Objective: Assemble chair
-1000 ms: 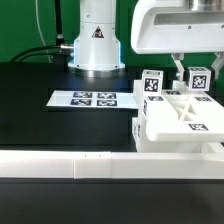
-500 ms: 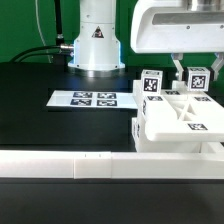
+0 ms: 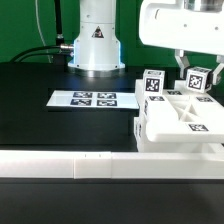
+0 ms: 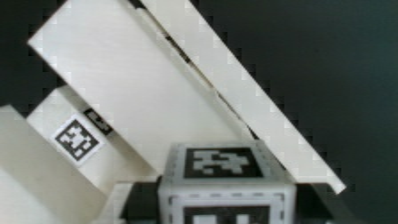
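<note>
My gripper (image 3: 199,70) hangs at the exterior view's upper right, shut on a white tagged leg cube (image 3: 200,81) that sits tilted just above the chair assembly (image 3: 175,120). A second tagged cube (image 3: 152,83) stands upright on the assembly's far left corner. The assembly is a white block of joined panels with a tag on top. In the wrist view the held cube (image 4: 222,185) fills the space between my dark fingers (image 4: 143,197), with long white slanted panels (image 4: 160,80) and a tagged panel (image 4: 80,137) beyond it.
The marker board (image 3: 82,99) lies flat on the black table to the exterior view's left of the assembly. A long white border rail (image 3: 70,165) runs along the front edge. The robot base (image 3: 95,45) stands at the back.
My gripper has shifted slightly to the exterior view's right, and the cube in it has tilted and moved with it. The assembly and the other cube have also shifted slightly to the right.
</note>
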You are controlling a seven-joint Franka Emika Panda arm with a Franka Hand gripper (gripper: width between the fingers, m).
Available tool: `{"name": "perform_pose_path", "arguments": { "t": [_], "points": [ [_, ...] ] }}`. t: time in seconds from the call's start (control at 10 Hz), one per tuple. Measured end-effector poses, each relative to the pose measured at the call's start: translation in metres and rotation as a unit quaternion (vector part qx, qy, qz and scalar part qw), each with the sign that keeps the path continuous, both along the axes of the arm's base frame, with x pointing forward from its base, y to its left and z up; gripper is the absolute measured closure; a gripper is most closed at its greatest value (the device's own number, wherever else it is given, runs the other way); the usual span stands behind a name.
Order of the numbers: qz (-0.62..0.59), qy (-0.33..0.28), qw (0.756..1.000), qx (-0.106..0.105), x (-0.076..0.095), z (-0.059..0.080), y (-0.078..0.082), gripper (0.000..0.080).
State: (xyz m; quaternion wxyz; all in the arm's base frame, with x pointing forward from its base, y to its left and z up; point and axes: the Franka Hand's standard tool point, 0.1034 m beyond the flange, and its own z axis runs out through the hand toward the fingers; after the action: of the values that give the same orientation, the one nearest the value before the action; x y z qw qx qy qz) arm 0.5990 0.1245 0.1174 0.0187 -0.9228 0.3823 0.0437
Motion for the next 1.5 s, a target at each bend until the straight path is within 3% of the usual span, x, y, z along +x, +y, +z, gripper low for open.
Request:
{"name": "perform_pose_path", "arguments": {
  "t": [0.5,0.9,1.1,1.2,1.3,1.4,1.5],
  "points": [
    [-0.181,0.006,0.983,-0.011,-0.0001,-0.0006,0.0005,0.0515],
    [-0.430,0.004,0.903,-0.002,-0.0011,-0.0008,0.0013,0.0515],
    [-0.472,0.007,0.881,0.000,0.0002,-0.0005,0.0019,0.0515],
    [-0.472,0.007,0.882,-0.001,0.0000,-0.0010,0.0020,0.0460],
    [-0.452,0.007,0.892,-0.001,-0.0003,-0.0008,0.0019,0.0460],
    [-0.431,0.008,0.902,0.000,0.0006,0.0013,0.0018,0.0289],
    [-0.410,0.010,0.912,0.000,0.0005,0.0025,0.0017,0.0195]
  ]
}}
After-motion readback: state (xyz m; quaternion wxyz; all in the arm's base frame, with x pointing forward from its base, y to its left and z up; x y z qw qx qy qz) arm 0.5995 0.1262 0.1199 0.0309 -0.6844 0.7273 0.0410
